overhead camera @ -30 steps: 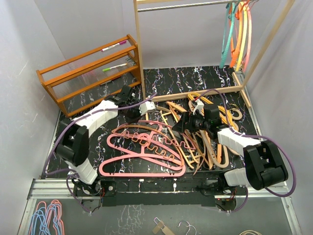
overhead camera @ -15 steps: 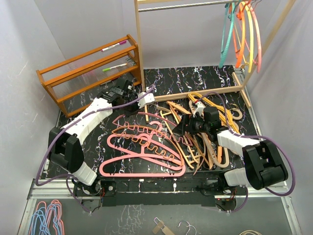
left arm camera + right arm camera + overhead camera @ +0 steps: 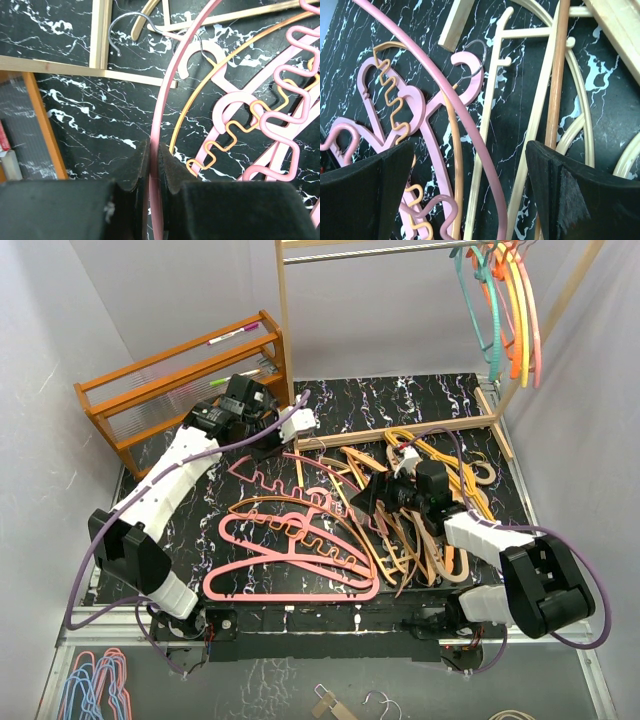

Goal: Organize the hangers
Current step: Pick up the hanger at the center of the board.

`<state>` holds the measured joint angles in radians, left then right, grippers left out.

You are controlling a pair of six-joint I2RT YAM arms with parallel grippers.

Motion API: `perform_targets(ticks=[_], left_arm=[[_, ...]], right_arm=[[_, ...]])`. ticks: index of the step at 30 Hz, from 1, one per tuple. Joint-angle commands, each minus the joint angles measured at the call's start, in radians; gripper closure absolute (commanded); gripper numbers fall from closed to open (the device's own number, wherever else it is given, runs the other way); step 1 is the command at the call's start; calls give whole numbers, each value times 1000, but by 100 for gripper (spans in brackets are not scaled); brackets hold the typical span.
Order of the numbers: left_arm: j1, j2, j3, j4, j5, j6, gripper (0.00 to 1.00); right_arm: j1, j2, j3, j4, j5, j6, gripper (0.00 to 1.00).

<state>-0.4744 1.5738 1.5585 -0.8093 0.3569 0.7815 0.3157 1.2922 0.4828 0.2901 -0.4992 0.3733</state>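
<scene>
left gripper (image 3: 154,167) clamps pink hanger (image 3: 159,100)

hangers (image 3: 400,530) lie piled on the table (image 3: 400,400) in front of the frame (image 3: 283,340). right gripper (image 3: 370,497) over them, jaws wide apart. left gripper by frame's left post, jaws pinching the pink hanger's rim. more hang on frame's rail (image 3: 380,250).

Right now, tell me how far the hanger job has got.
Done: a few coloured hangers hang on the rail. In hand: the left end effector is shut on one pink hanger, while the right end effector hovers open over the pile. Left: most of the job, the pink and tan pile lying on the table.
</scene>
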Motion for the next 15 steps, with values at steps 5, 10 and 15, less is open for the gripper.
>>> perform_targets(ticks=[5, 10, 15], left_arm=[[2, -56, 174, -120, 60, 0, 100], [2, -56, 245, -158, 62, 12, 100], [2, -62, 291, -171, 55, 16, 100]], right_arm=[[22, 16, 35, 134, 81, -47, 1], [29, 74, 67, 185, 105, -67, 1], [29, 169, 119, 214, 109, -90, 1]])
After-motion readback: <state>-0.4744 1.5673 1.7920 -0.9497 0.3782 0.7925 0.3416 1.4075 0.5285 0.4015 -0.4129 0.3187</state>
